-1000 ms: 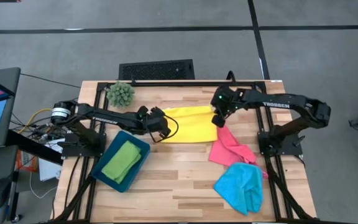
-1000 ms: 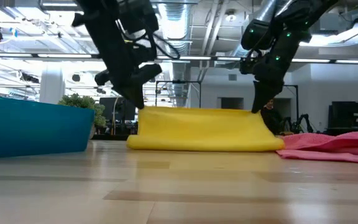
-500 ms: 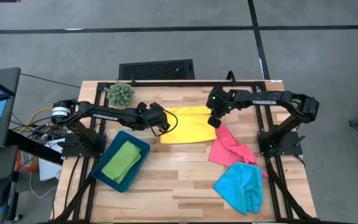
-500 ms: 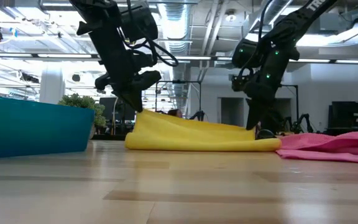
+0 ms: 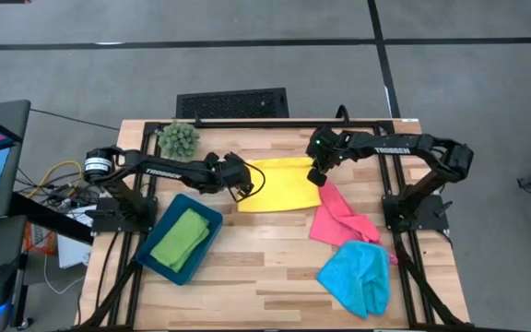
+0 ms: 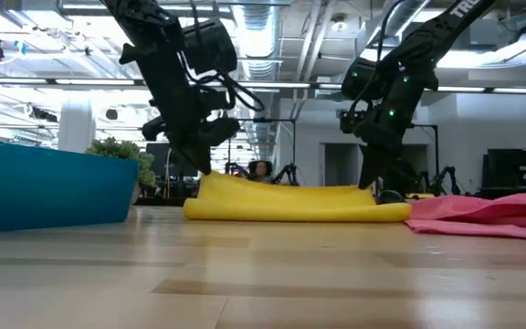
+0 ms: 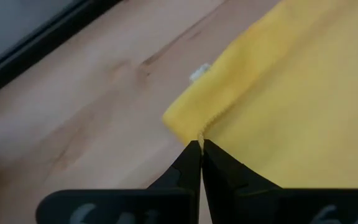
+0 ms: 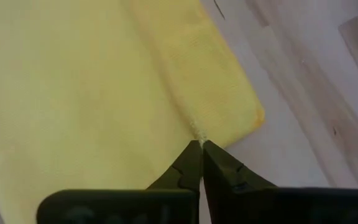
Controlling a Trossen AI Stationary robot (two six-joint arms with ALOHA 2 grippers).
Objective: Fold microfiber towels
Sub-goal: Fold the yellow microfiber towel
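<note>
The yellow towel (image 5: 280, 184) lies folded at the table's middle, its fold toward the near edge (image 6: 290, 212). My left gripper (image 5: 245, 187) is shut on its left end, and my right gripper (image 5: 318, 177) on its right end. Both stand low over the towel in the low view, the left gripper (image 6: 204, 174) and the right gripper (image 6: 370, 187). The pink towel (image 5: 339, 219) and the light blue towel (image 5: 358, 277) lie crumpled at the near right. The green towel (image 5: 181, 238) lies folded in the teal tray (image 5: 212, 214). My left gripper pinches the upper layer's hemmed edge (image 7: 199, 133) between its two fingertips, next to the towel's left corner (image 7: 171, 118). The fingers slant down from the left. The held edge is a little above the layer below. My right gripper pinches the upper layer's hemmed edge (image 8: 197, 133) between its two fingertips, near the towel's right corner (image 8: 253, 115). The fingers slant down from above. The held edge lies low over the layer below.
A spiky green plant ball (image 5: 179, 138) sits at the far left corner. The teal tray shows as a blue wall at the left of the low view (image 6: 53, 187). The pink towel's edge (image 6: 482, 217) lies close beside the yellow towel's right end.
Both grippers have gone down with the yellow towel's upper edge. That layer stood up like a wall between them a second ago. It has now sunk almost flat onto the lower layer, the right end first, while the fold at the near side stayed put.
</note>
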